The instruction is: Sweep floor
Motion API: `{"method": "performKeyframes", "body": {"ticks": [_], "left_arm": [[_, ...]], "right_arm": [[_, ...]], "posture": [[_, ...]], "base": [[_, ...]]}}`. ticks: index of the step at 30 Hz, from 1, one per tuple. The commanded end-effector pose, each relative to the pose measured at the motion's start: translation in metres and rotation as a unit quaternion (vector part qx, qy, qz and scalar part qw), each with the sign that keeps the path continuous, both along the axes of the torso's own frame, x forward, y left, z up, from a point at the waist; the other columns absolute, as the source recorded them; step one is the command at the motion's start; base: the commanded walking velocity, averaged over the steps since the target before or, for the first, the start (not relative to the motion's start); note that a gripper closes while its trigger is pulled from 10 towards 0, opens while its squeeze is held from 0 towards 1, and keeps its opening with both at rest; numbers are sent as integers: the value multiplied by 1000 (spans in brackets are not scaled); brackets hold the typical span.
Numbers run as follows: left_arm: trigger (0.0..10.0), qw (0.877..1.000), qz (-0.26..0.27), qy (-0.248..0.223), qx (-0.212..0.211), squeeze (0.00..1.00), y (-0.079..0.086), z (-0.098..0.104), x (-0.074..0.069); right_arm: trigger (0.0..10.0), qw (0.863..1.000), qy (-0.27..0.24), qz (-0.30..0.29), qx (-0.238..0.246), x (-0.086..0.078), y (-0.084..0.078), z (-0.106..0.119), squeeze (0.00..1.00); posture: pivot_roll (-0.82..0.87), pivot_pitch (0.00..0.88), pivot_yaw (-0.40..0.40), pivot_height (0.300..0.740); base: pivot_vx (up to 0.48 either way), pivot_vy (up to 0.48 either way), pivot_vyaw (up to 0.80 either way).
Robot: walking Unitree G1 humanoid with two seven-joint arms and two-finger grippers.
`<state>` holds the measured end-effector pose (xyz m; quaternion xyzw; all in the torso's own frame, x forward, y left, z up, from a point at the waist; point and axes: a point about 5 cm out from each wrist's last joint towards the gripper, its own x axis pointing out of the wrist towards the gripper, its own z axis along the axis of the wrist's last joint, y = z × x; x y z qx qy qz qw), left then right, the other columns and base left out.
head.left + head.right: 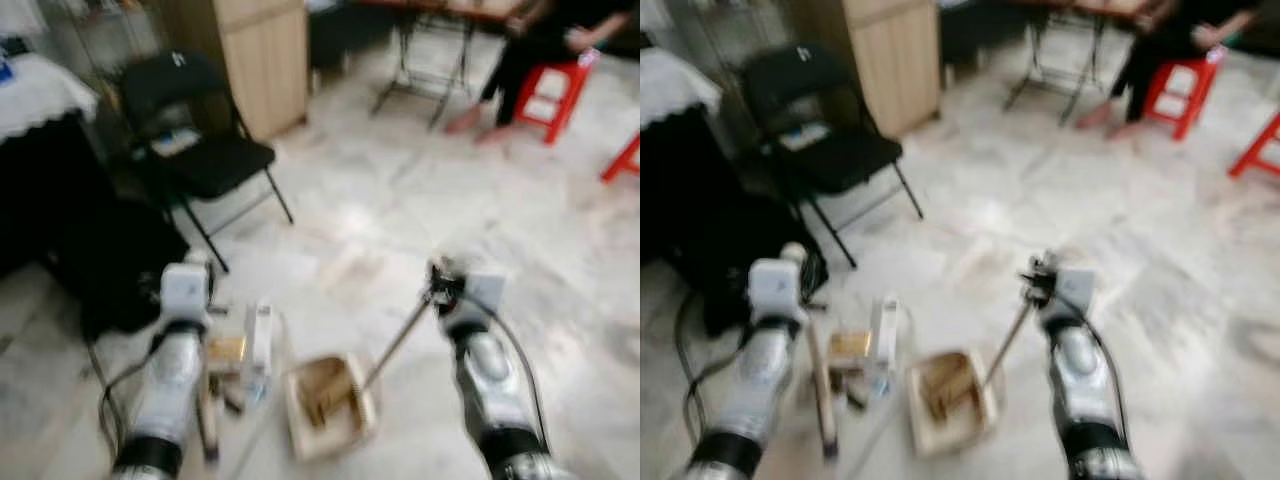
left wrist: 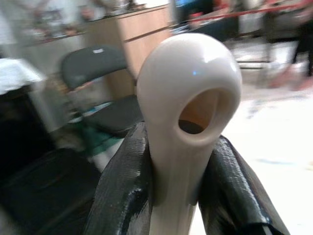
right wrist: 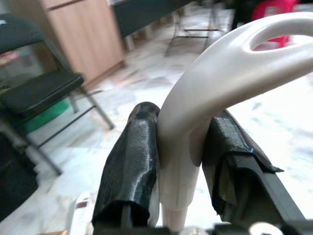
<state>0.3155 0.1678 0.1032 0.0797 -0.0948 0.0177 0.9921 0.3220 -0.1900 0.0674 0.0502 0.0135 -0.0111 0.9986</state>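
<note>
My left gripper (image 2: 180, 139) is shut on a cream handle (image 2: 188, 73) with a hanging hole at its end. From the head it sits at the lower left (image 1: 190, 268), above a wooden stick (image 1: 207, 415) and a long white box (image 1: 260, 345), both blurred. My right gripper (image 3: 183, 116) is shut on a curved cream handle (image 3: 230, 63). In the left eye view this gripper (image 1: 440, 287) holds a thin rod (image 1: 395, 345) that slants down to a tan dustpan (image 1: 325, 405) on the marble floor between my arms. Some brown debris lies in the pan.
A black folding chair (image 1: 205, 150) and a black bag (image 1: 120, 260) stand at the left, beside a cloth-covered table (image 1: 35, 90). Behind the chair is a wooden cabinet (image 1: 262, 60). A person sits on a red stool (image 1: 555, 85) at the back right; another red stool (image 1: 625, 160) is nearby.
</note>
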Motion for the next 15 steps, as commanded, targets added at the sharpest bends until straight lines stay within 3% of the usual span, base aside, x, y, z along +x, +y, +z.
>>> {"method": "performKeyframes", "body": {"ticks": [1,15], "left_arm": [[10000,1000,0,-16,-3,0,1,5,0],[10000,1000,0,-22,-8,0,-1,8,2]], "right_arm": [[10000,999,-32,12,-10,8,5,16,0],[10000,999,-39,20,-12,12,8,21,0]], "posture": [[-129,0,21,740],[-129,0,9,740]], "base": [[0,0,-800],[0,0,-800]]}}
